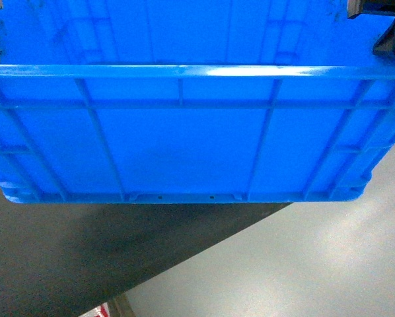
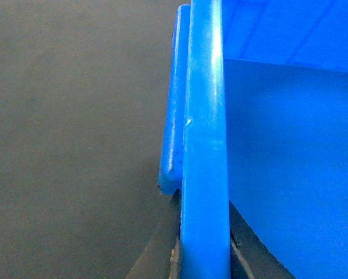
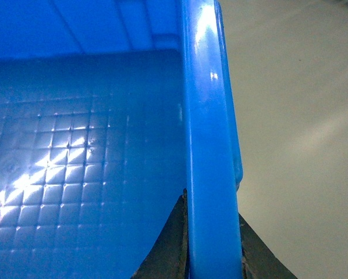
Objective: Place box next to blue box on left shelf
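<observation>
Below me I see floor in two tones: a dark grey matte area (image 1: 85,257) on the left and a pale grey, smoother area (image 1: 303,264) on the right, meeting along a straight diagonal edge that runs from lower left up to the right. A small red and white patch (image 1: 100,310) sits at the bottom edge near that line; I cannot tell what it is. My left wrist view shows the dark surface (image 2: 75,139) behind the blue box, my right the pale one (image 3: 302,139) behind it, softly lit.

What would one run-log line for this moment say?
phase: carrying | box: lifted | left gripper: clamps rim | right gripper: clamps rim | shelf: unseen
</observation>
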You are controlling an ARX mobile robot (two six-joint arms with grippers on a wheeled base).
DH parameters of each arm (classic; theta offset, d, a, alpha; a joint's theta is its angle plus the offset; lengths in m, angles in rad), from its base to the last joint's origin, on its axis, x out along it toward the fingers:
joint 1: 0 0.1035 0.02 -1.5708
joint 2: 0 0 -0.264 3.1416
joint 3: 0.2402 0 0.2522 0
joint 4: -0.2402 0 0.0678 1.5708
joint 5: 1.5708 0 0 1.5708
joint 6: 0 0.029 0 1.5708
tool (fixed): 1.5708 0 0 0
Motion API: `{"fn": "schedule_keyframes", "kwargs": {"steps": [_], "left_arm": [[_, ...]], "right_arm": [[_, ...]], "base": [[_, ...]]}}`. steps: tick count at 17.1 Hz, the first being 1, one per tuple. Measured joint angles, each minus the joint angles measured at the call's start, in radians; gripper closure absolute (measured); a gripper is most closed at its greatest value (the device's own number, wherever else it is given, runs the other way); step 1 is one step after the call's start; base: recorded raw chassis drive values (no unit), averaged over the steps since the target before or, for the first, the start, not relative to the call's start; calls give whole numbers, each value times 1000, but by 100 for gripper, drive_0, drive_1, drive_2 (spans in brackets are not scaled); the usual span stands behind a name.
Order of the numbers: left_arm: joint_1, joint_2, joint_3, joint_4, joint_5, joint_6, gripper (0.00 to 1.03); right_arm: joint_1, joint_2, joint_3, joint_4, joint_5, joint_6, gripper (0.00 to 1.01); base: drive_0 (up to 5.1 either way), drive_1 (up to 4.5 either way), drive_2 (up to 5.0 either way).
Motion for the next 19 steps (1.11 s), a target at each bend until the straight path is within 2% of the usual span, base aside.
{"fn": "schedule_keyframes", "kwargs": {"steps": [19], "left_arm": [[0, 0, 0, -1, 0, 0, 95]], "right_arm": [[0, 0, 0, -1, 0, 0, 91]], "base": [[-154, -154, -154]]}}
